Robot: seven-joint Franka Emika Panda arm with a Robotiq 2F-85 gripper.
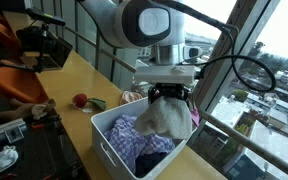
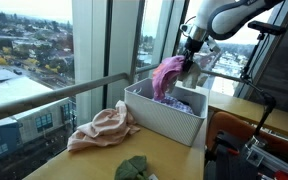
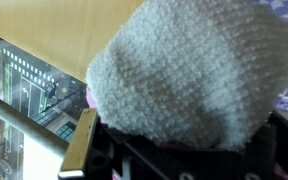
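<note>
Pincer [image 1: 169, 98] clamped on a pale towel [image 1: 164, 120] above the white bin [image 1: 108, 146], wooden table [image 1: 79, 70] beside windows [image 2: 104, 40].

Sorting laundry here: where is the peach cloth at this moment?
In an exterior view the peach cloth lies crumpled on the wooden table, beside the white bin on its window side, with a green item nearby.

An exterior view stood close above the white bin [image 1: 105, 140], looking down across it toward the window [image 1: 254, 110]. An exterior view sat lower and farther from the bin [image 2: 164, 114], facing it along the glass. Both shared the bin. The wrist view hung just above it, nearly filled by a grey towel [image 3: 194, 70].
</note>
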